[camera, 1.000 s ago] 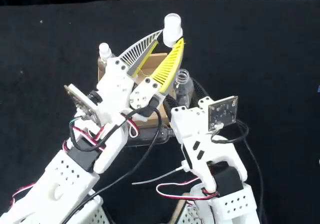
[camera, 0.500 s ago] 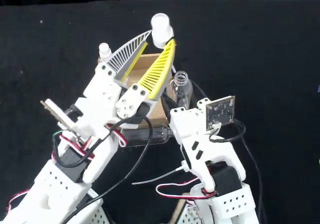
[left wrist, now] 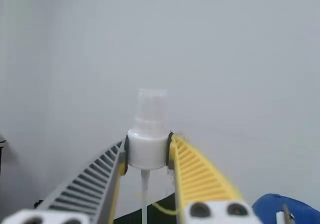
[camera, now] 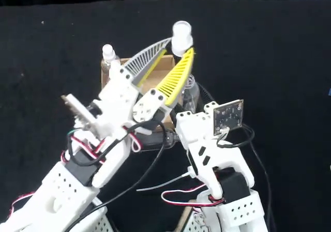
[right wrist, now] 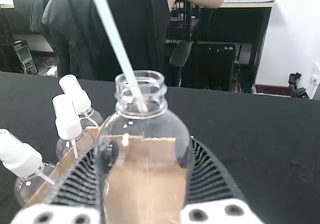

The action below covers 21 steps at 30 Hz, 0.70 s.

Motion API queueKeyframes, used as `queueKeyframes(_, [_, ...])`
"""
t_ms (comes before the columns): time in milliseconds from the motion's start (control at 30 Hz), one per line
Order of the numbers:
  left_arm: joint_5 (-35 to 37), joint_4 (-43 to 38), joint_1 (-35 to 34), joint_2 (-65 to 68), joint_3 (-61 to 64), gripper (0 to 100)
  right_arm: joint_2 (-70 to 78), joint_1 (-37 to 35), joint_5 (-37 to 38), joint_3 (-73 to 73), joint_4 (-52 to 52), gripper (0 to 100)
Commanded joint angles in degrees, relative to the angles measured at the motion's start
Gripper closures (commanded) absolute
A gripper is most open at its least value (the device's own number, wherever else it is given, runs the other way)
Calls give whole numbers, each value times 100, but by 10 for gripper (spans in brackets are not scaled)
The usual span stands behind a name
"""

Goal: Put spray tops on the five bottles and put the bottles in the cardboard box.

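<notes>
In the high view the left gripper, clamped on the white spray top with its clear cap, has swung back toward 3 o'clock after drifting toward 9 o'clock half a second ago. It now hangs just at 12 o'clock of the clear plastic bottle and its open mouth. The right wrist view shows the gain: the thin white dip tube runs down into the neck of the bottle, which the right gripper squeezes upright around the belly. I judge the threading done, with lowering and seating the top still ahead.

At the bottle's 9 o'clock sits the brown cardboard box, just beside it, with three capped bottles standing there. The left arm's ribbed fingers stretch across the box, so they would likely have to clear off before the bottle goes in.
</notes>
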Motion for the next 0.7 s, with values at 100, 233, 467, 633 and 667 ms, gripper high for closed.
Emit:
queueKeyframes(100, [18,18,92,167,-391,917,-145,-53,9,-22,9,987])
queueKeyframes(233, [18,387,101,167,-356,914,-145,-44,9,-31,9,987])
queueKeyframes(467, [62,2312,136,167,-1051,890,-145,-35,9,-48,9,987])
queueKeyframes(633, [378,2875,66,141,-1218,709,-145,-35,9,-40,9,987])
queueKeyframes(667, [466,2875,-4,105,-1218,705,-145,-35,9,-31,9,987])
